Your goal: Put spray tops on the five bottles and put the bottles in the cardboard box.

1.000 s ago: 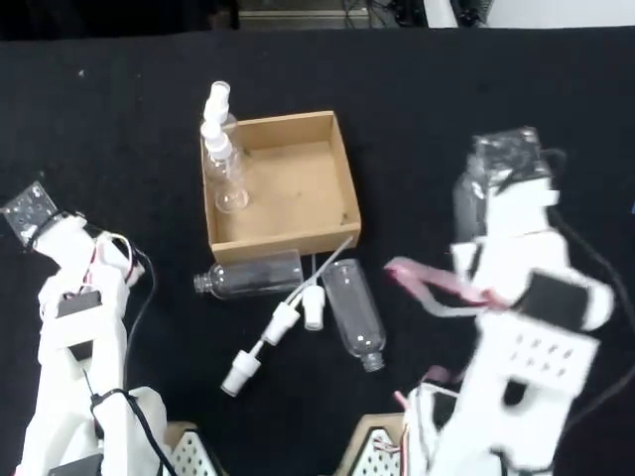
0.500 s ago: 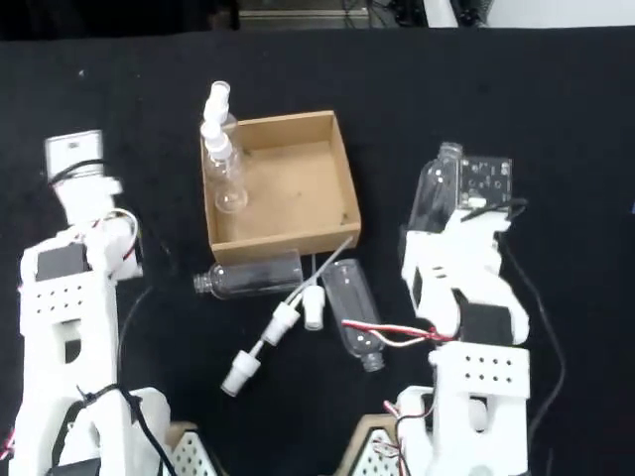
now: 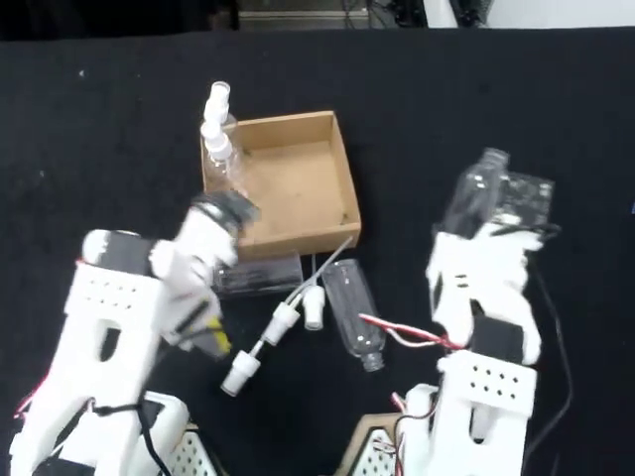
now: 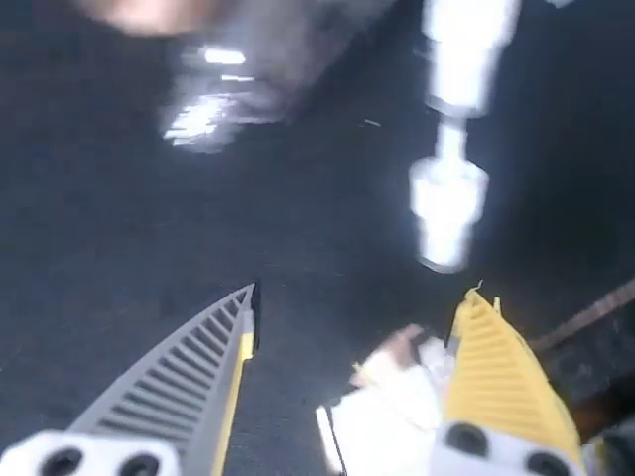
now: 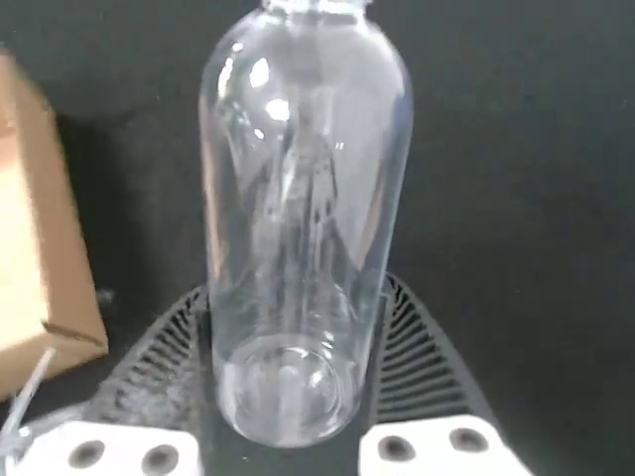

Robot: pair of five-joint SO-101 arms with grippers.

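Observation:
My right gripper (image 3: 474,213) is shut on a clear uncapped bottle (image 3: 478,188), held off the table to the right of the cardboard box (image 3: 298,198); in the right wrist view the bottle (image 5: 298,228) stands between the dark fingers (image 5: 422,337). Two bottles with spray tops (image 3: 220,149) lean in the box's left side. Another clear bottle (image 3: 263,275) lies in front of the box, and one more (image 3: 355,312) lies to its right. Three loose spray tops (image 3: 283,322) lie between them. My left gripper (image 4: 359,296) hangs open over the cloth near a spray top (image 4: 446,188).
Black cloth (image 3: 496,89) covers the whole table. The left arm's white body (image 3: 119,317) stretches over the front left and covers part of the lying bottle. Red and white wires (image 3: 397,335) loop off the right arm near the front bottle.
The left arm has swung in from the table's left edge to the lying bottle and spray tops. The right arm has come down slightly with its bottle.

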